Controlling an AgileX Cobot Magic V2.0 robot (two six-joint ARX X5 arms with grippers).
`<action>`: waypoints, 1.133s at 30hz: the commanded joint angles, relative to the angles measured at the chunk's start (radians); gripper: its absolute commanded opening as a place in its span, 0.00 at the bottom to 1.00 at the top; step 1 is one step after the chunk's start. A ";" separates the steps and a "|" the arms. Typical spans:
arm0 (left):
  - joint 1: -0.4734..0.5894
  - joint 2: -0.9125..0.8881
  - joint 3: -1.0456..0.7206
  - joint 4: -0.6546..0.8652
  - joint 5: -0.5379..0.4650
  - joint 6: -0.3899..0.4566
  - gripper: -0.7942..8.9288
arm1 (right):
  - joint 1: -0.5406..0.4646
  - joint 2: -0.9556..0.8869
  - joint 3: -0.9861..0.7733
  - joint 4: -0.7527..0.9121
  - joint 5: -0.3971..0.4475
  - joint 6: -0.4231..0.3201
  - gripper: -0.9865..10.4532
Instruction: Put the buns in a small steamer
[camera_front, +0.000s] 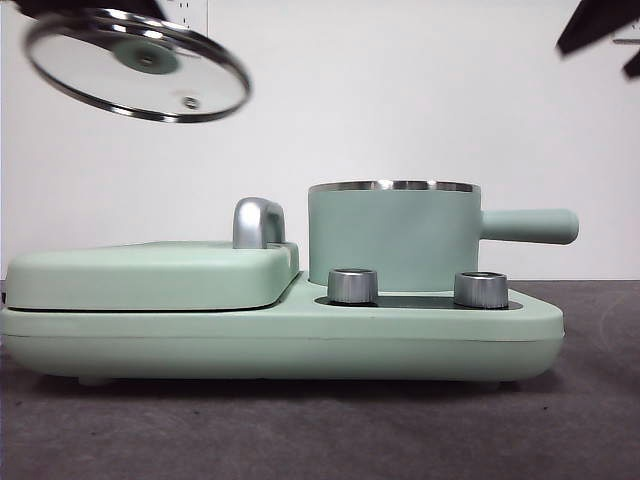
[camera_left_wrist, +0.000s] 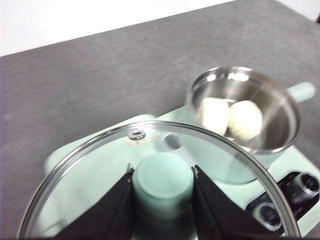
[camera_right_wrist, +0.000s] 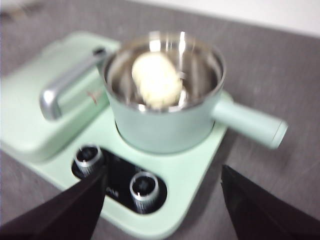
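Buns (camera_left_wrist: 231, 119) lay side by side inside the steamer (camera_front: 392, 238), both resting on its steel floor, as the left wrist view showed; from the right wrist view only a single pale lump could be made out, too blurred to separate the two. The steamer stood open on the right half of the green cooker base (camera_front: 280, 335), behind two steel knobs (camera_front: 352, 285), with its straight handle (camera_front: 530, 226) pointing away from the closed griddle (camera_front: 150, 275). The left gripper (camera_left_wrist: 162, 185) had its jaws closed on the green knob of the glass lid (camera_front: 138, 66) and held the lid tilted in the air, high above the griddle and well clear of the steamer rim. The right gripper (camera_right_wrist: 162, 200) hung high, off to the right of the cooker, with its jaws spread wide and nothing between them. Judged from this, the loading itself was done and the step in hand was covering the pot. The next move would call for the left arm to carry the lid across over the steamer, level it, centre it on the steel rim and lower it gently before letting go of the knob; a lid set down tilted could catch on the rim or slide off. The grey worktop (camera_front: 560, 420) lay around the cooker.
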 joint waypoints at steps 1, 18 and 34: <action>-0.047 0.056 0.018 0.113 0.004 -0.026 0.09 | 0.006 -0.044 0.009 0.007 0.003 0.018 0.40; -0.234 0.420 0.034 0.665 -0.061 -0.006 0.09 | 0.006 -0.071 0.009 0.002 0.034 0.016 0.40; -0.280 0.620 0.215 0.660 -0.060 0.056 0.09 | 0.006 -0.071 0.009 -0.030 0.034 0.009 0.40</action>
